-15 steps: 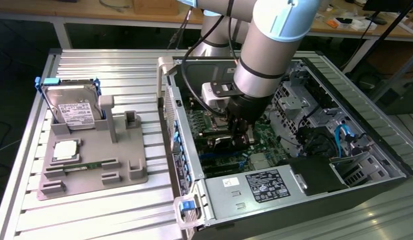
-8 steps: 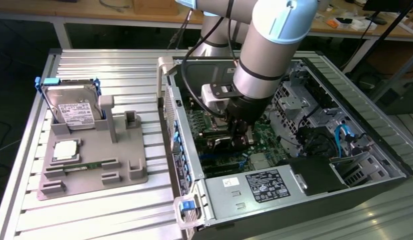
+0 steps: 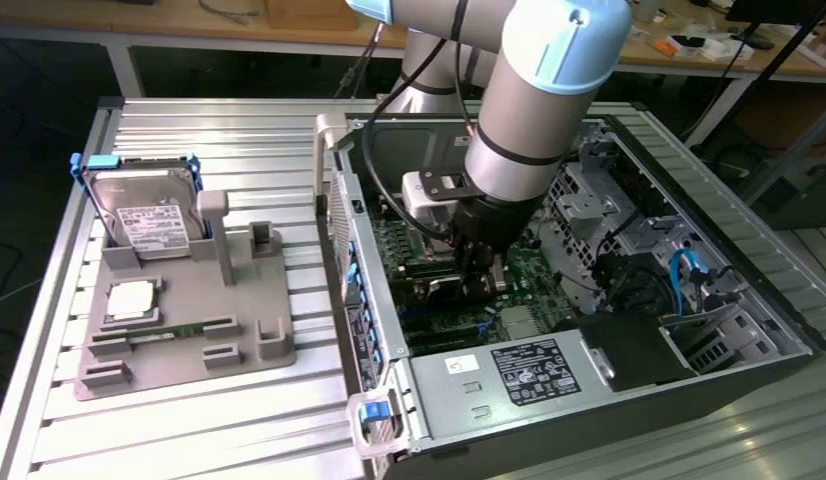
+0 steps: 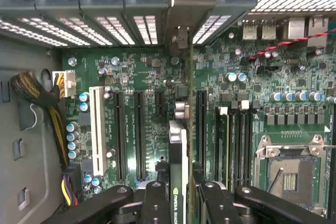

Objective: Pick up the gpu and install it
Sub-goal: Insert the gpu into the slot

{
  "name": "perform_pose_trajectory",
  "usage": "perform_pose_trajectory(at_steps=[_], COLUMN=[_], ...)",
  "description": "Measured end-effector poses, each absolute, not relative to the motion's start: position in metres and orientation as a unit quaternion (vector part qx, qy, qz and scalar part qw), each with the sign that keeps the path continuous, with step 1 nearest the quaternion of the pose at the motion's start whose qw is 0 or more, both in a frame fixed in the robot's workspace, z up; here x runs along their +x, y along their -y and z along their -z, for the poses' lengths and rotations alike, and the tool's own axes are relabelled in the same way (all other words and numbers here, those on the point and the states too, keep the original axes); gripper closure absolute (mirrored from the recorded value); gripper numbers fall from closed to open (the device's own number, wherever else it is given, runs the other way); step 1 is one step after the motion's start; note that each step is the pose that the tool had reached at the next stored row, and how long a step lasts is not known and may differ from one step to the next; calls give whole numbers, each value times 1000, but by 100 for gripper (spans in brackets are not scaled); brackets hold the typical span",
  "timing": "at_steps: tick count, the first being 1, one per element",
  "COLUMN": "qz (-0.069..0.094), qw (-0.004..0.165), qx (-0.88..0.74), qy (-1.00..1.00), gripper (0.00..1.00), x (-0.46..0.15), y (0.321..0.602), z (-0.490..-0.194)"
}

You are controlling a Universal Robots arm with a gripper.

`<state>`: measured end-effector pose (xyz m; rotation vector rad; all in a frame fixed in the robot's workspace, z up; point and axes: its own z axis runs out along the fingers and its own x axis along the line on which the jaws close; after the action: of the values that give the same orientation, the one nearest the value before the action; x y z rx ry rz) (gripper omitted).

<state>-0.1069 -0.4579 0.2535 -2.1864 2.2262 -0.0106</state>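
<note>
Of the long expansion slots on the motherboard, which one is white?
The white slot, outermost in the row, nearest the yellow-black cable bundle; the other long slots are black.

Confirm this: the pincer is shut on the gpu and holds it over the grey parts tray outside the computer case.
Not quite. The pincer is shut on the gpu, but it holds it inside the open computer case, edge-on above the green motherboard and its slots, as the wrist view shows. The grey parts tray sits outside on the exterior view's left.
</note>
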Motion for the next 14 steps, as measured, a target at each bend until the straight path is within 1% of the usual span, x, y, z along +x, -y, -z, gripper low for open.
perform_pose_trajectory(at_steps=[14], qz=[3], qw=[10], qx=[-701], qy=[-713], gripper=[73], x=[-107], y=[458], z=[-248])
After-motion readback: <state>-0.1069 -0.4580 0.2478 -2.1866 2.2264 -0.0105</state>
